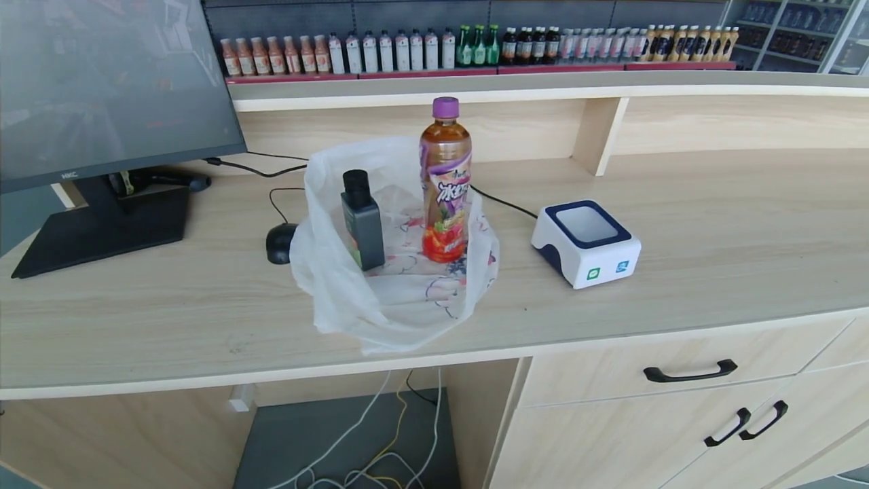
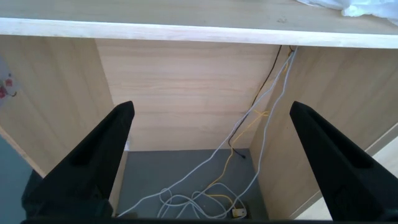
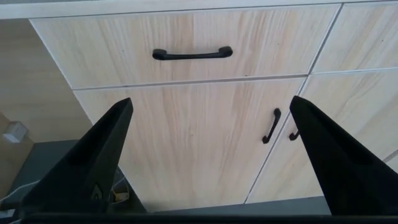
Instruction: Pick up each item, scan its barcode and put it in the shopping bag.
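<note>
The left tool (image 2: 208,115) hangs below the edge of the table (image 1: 713,224). Its jaws are spread wide and hold nothing, and it faces the open recess where cables (image 2: 249,143) trail down. The right tool (image 3: 211,106) sits just as low, just as wide and just as empty, facing a drawer front (image 3: 93,56) with a black handle (image 3: 193,54). I read this as a parked posture: kept under the table's lip, neither arm can knock what stands on top.

Above and beyond the left tool, the shopping bag (image 1: 400,299) lies on the table with its mouth slumped open. Inside it the tea bottle (image 1: 445,183) and the dark bottle (image 1: 362,224) stand upright, near each other but apart. The collapsed walls of the bag let both rest flat on the table through the plastic. The scanner (image 1: 585,242) sits above the right tool, just beside the bag with its window facing up, so an item can pass over it on the way in. With both items bagged, I judge the task done.
</note>
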{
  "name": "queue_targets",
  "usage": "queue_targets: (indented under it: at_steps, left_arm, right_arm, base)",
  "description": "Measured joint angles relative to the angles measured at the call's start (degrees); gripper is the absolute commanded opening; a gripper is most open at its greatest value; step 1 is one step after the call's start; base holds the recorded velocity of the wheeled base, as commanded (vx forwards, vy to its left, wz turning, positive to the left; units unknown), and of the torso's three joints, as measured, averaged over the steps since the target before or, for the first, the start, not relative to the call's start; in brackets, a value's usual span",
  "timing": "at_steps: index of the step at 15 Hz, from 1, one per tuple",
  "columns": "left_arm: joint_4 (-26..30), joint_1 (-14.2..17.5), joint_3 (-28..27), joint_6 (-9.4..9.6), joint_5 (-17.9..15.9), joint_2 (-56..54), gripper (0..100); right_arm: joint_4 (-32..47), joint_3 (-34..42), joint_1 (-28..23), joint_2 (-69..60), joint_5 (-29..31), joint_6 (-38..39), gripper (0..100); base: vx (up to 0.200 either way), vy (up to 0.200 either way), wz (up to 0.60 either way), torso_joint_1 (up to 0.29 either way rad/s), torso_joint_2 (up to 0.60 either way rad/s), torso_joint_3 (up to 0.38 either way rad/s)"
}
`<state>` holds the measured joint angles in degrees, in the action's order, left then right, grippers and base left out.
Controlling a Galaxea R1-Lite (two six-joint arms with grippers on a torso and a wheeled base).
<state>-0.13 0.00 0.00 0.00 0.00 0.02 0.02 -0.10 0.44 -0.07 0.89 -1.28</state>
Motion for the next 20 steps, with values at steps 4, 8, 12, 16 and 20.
queue_targets:
  at_steps: [4,8,12,16,20]
  left_arm:
    - [-0.05,0.00,0.00,0.00,0.00,-0.02,100]
    - [-0.02,0.00,0.00,0.00,0.00,0.00,100]
    - [-0.02,0.00,0.00,-0.05,0.00,0.00,100]
    - [0.00,0.00,0.00,0.00,0.00,0.00,100]
    - [0.04,0.00,0.00,0.00,0.02,0.00,100]
  right_arm:
    - [0.02,0.00,0.00,0.00,-0.02,0.33,100]
    - [-0.02,0.00,-0.04,0.00,0.00,0.35,100]
    - [-0.02,0.00,0.00,0.00,0.00,0.35,100]
    - [-0.02,0.00,-0.04,0.00,0.00,0.33,100]
    - [-0.10,0.00,-0.06,0.00,-0.02,0.33,100]
  base:
    - [0.000,-0.200,0.15,0.002,0.00,0.002]
    - [0.000,-0.200,0.00,0.005,0.00,0.005]
    - [0.000,-0.200,0.00,0.004,0.00,0.005]
    - [0.000,-0.150,0.00,0.002,0.00,0.001]
    - [0.000,0.000,0.00,0.000,0.00,0.000]
